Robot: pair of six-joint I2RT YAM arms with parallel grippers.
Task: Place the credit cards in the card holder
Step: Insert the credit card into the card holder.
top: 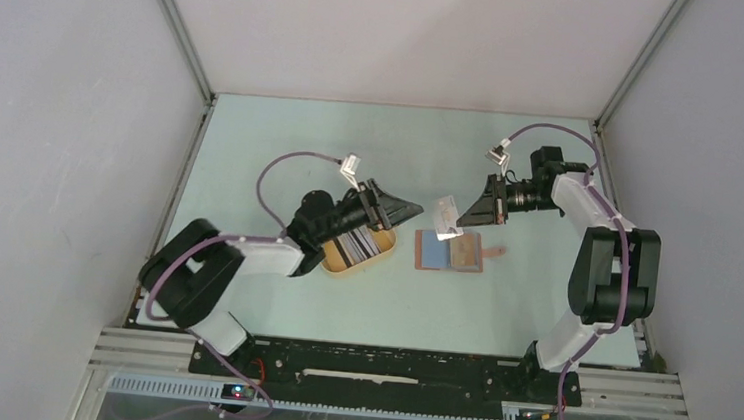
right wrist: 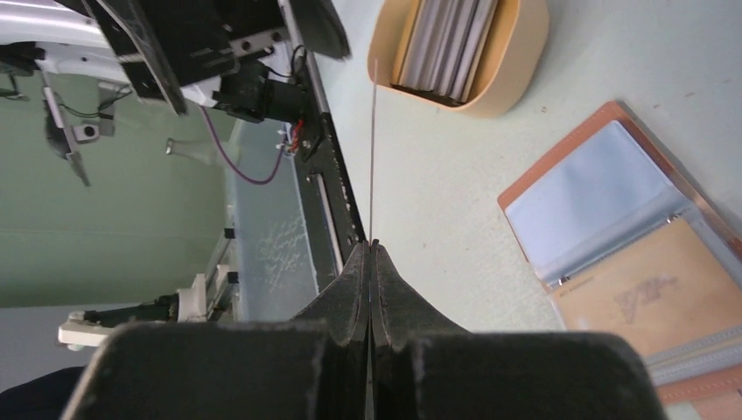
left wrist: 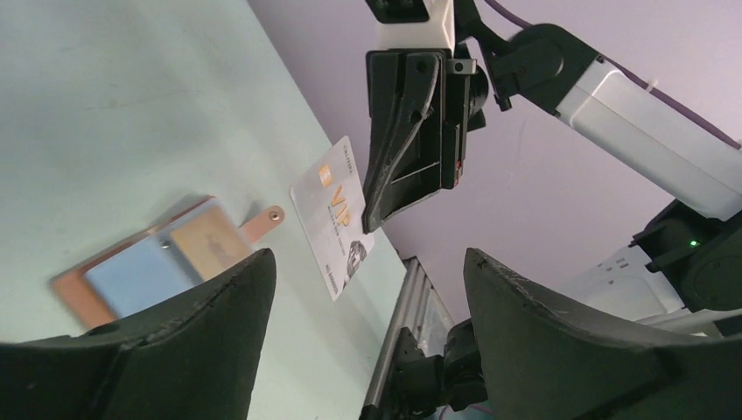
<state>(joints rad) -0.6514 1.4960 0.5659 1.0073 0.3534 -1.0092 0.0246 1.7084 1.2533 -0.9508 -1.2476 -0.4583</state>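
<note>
The reddish-brown card holder (top: 448, 250) lies open on the table, showing its light blue lining (right wrist: 582, 206) and a tan card in one sleeve. My right gripper (top: 459, 222) is shut on a white credit card (top: 445, 216) and holds it in the air just above the holder's left half. The right wrist view shows that card edge-on (right wrist: 373, 149); the left wrist view shows its printed face (left wrist: 332, 219). More credit cards (top: 360, 242) stand in a striped stack in the yellow tray. My left gripper (top: 403, 210) hangs open and empty just above and right of the tray.
The yellow oval tray (top: 332, 259) sits left of the card holder (left wrist: 149, 267). The holder's snap tab (top: 493, 249) sticks out to its right. Grey walls and metal frame rails enclose the table on both sides.
</note>
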